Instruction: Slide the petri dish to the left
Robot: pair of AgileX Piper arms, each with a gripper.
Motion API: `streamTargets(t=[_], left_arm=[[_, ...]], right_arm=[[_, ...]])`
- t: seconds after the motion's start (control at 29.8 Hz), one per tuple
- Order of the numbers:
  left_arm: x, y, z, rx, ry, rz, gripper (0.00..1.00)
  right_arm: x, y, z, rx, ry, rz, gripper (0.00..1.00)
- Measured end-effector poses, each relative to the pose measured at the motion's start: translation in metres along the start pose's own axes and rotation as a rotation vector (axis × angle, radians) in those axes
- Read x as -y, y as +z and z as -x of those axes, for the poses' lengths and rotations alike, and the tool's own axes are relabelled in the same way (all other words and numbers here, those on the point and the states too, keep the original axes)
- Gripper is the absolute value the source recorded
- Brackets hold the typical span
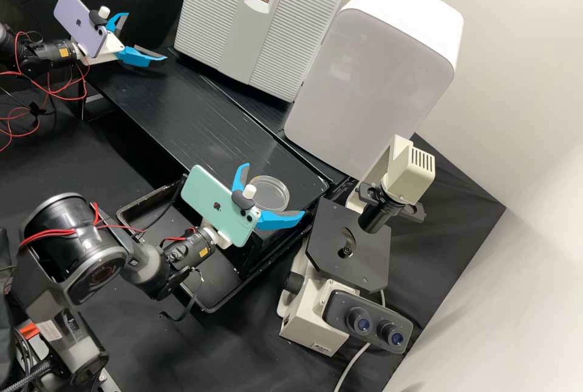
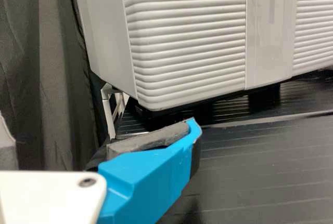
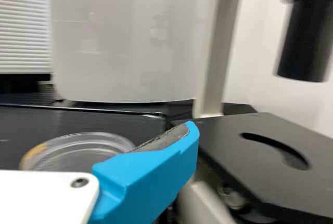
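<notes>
Left gripper (image 1: 144, 37) hangs released over the far end of the black shelf (image 1: 182, 113). Right gripper (image 1: 274, 190) spreads wide around the petri dish (image 1: 267, 199), seemingly without touching it. Push low with the finger nearer the microscope (image 1: 349, 240), flat against the rim. The shelf runs long leftward, and its front edge lies close beside the dish.

Ribbed white machine (image 2: 187, 42) stands on the black grooved bench (image 2: 270, 172), raised on a dark foot (image 2: 263, 98). Blue finger (image 2: 151, 177) with a grey pad (image 2: 148, 140) along one face sits near the machine's corner, tip toward it. White plate (image 2: 47, 198) with one screw (image 2: 87, 182) at the finger's base. Black cloth (image 2: 41, 78) hangs beside the machine. Small white bracket (image 2: 108, 107) below its corner.
</notes>
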Motion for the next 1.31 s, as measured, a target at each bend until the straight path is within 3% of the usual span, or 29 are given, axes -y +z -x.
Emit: streamTargets(t=[0.13, 0.37, 0.57, 1.14, 1.31], left_arm=[[0.0, 0.0, 0.0, 0.0, 0.0, 0.0, 1.0], [0.0, 0.0, 0.0, 0.0, 0.0, 0.0, 1.0], [0.0, 0.0, 0.0, 0.0, 0.0, 0.0, 1.0], [0.0, 0.0, 0.0, 0.0, 0.0, 0.0, 1.0], [0.0, 0.0, 0.0, 0.0, 0.0, 0.0, 1.0]], right_arm=[[0.011, -0.004, -0.001, -0.02, -0.045, -0.006, 1.0], [0.027, 0.004, -0.005, 0.011, -0.11, 0.012, 1.0], [0.03, 0.01, -0.007, 0.03, -0.093, 0.003, 1.0], [0.031, 0.01, -0.007, 0.036, -0.088, -0.003, 1.0], [0.028, 0.009, -0.012, 0.034, -0.067, 0.009, 1.0]])
